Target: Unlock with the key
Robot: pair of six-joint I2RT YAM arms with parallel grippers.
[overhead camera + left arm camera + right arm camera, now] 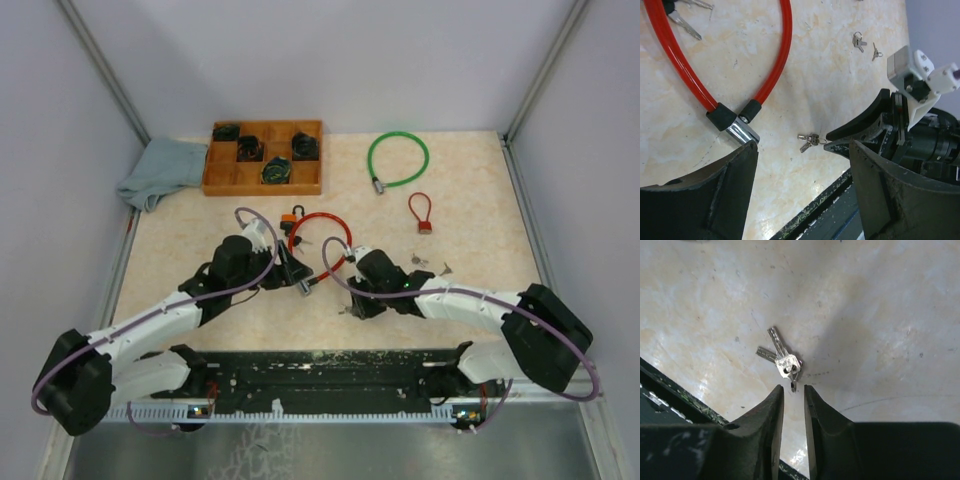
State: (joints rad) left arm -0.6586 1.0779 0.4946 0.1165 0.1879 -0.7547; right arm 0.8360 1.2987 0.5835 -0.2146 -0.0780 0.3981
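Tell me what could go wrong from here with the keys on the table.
The keys lie flat, with only their ring reaching between the tips of the right end effector; a closing pinch may slip off.
The red cable lock lies unheld near the open left end effector, so it may slide when a key is pushed in.

arms: white links, black joints | cables: purple loops | pincer fingers: matte black, tapered, scuffed

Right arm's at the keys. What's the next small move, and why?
Probably nudge the right gripper forward and close: its fingers stand slightly apart, with the ring of the keys only at their tips, and the keys lie flat on the table.
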